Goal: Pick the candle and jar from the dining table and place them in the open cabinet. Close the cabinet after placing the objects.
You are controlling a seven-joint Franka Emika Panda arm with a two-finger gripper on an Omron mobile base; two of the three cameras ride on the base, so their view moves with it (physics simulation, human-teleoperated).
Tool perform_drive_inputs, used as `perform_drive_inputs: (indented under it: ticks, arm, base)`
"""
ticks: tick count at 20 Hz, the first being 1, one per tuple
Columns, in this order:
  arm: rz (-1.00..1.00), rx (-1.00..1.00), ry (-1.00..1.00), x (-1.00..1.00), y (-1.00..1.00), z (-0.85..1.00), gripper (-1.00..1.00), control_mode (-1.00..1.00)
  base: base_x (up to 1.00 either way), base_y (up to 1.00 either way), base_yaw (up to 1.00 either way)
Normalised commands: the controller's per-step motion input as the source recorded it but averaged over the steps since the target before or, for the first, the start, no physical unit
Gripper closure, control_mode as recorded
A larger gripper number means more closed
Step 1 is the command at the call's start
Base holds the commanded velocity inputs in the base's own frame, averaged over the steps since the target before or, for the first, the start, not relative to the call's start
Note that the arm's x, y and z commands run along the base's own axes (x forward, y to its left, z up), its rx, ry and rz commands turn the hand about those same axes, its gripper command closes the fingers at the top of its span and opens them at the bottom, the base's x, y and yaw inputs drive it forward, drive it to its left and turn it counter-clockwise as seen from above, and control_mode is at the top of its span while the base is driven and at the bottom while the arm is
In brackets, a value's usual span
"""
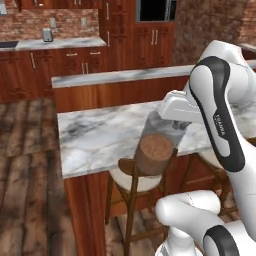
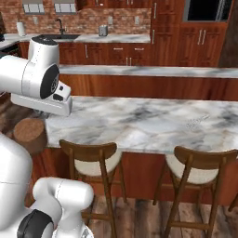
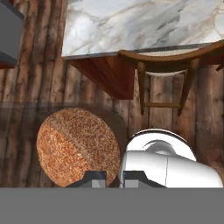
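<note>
The jar (image 1: 154, 148), clear glass with a brown granular lower half, hangs in the air just off the front edge of the dining table (image 1: 95, 135), above the wood floor. My gripper (image 1: 164, 121) is shut on its upper part from above. In the hand view the jar's brown fill (image 3: 76, 146) lies just beyond my gripper (image 3: 113, 178), with wood floor under it. From the right base view the jar (image 2: 29, 133) sits low under the white hand, left of the dining table (image 2: 139, 121). The candle and the open cabinet are out of view.
Wooden stools (image 1: 131, 175) (image 2: 95, 160) (image 2: 200, 167) stand along the table's near side. Behind the table runs a higher marble ledge (image 1: 115, 76). At the back wall are a worktop with a silver toaster (image 1: 47, 35) and tall closed wooden doors (image 1: 120, 30).
</note>
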Motion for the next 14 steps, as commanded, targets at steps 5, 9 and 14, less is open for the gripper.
perform_drive_inputs:
  ticks: [5,9,14]
  arm:
    - [0.00,0.00,0.00,0.00,0.00,0.00,1.00,1.00]
    - [0.00,0.00,0.00,0.00,0.00,0.00,1.00,1.00]
    - [0.00,0.00,0.00,0.00,0.00,0.00,1.00,1.00]
  base:
    - [-0.44,1.00,0.00]
    - [-0.34,1.00,0.00]
    - [-0.16,1.00,-0.01]
